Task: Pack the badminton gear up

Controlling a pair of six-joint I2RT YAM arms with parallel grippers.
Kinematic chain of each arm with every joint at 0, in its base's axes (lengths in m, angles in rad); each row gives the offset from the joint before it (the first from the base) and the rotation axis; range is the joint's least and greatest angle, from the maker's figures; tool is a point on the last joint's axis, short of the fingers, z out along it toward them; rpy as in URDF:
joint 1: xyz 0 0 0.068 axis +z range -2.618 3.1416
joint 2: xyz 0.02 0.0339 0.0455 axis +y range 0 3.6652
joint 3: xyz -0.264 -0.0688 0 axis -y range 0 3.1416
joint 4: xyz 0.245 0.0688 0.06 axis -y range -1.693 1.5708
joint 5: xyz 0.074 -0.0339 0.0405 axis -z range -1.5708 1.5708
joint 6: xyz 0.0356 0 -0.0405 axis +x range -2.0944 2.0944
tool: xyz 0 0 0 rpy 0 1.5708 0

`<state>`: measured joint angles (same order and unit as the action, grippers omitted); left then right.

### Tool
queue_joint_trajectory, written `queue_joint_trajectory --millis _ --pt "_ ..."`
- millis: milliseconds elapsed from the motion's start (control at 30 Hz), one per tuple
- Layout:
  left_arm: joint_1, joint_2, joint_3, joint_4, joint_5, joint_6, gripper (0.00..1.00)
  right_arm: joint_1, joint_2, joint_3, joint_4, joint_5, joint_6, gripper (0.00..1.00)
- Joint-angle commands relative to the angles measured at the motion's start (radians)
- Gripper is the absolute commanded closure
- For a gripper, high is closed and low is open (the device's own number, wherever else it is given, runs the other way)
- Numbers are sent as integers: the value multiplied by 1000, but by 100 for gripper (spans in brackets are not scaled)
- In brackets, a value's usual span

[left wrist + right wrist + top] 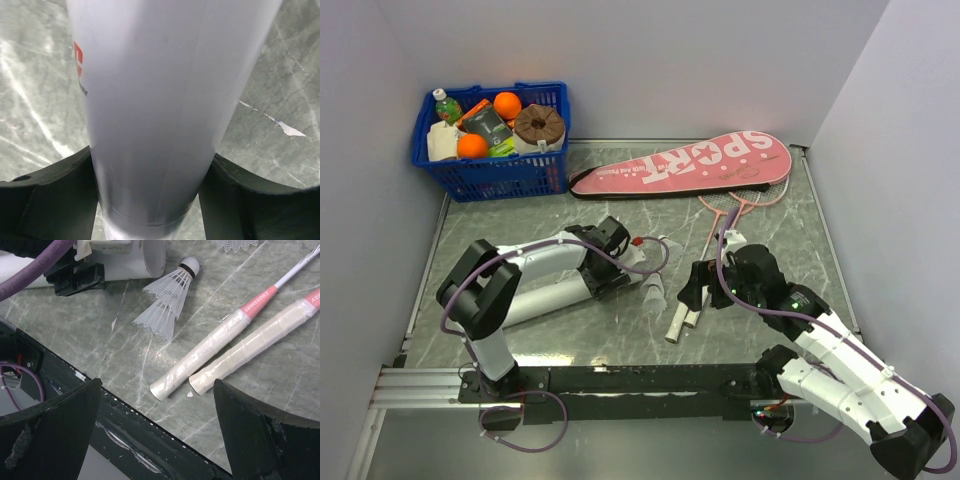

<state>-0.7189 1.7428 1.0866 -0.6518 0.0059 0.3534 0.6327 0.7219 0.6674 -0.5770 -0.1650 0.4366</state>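
Observation:
My left gripper [623, 255] is shut on the long white tube [160, 100], which fills the left wrist view between the two black fingers [50, 200]. The tube's open end [150, 257] lies next to a white plastic shuttlecock [167, 295], which also shows in the top view [653, 292]. Two rackets lie side by side, their white handles [200, 360] under my open, empty right gripper [157, 381], which hovers near the table's front edge [695, 285]. Their heads [752, 195] reach the pink "SPORT" case [690, 165] lying flat at the back.
A blue basket [495, 175] with oranges, a bottle and other items stands at the back left. The black rail [150, 440] along the table's near edge runs just below the racket handles. White walls close in the table on three sides.

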Motion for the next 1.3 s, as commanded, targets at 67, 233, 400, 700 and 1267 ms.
queue_joint_trajectory --millis 67,233,400,700,1267 --pt "2 -166 18 14 18 -34 99 7 16 99 -12 -18 -19 0" --pt "6 -305 -1 20 62 -60 99 7 51 211 -76 -22 -67 0" --pt "-4 -417 -33 37 156 -100 99 7 89 323 -121 -92 -139 1" --pt "-22 -741 -195 185 382 -149 99 9 208 524 -207 -283 -280 14" --pt "-79 -787 -297 310 503 -252 99 120 356 655 -193 -438 -280 24"
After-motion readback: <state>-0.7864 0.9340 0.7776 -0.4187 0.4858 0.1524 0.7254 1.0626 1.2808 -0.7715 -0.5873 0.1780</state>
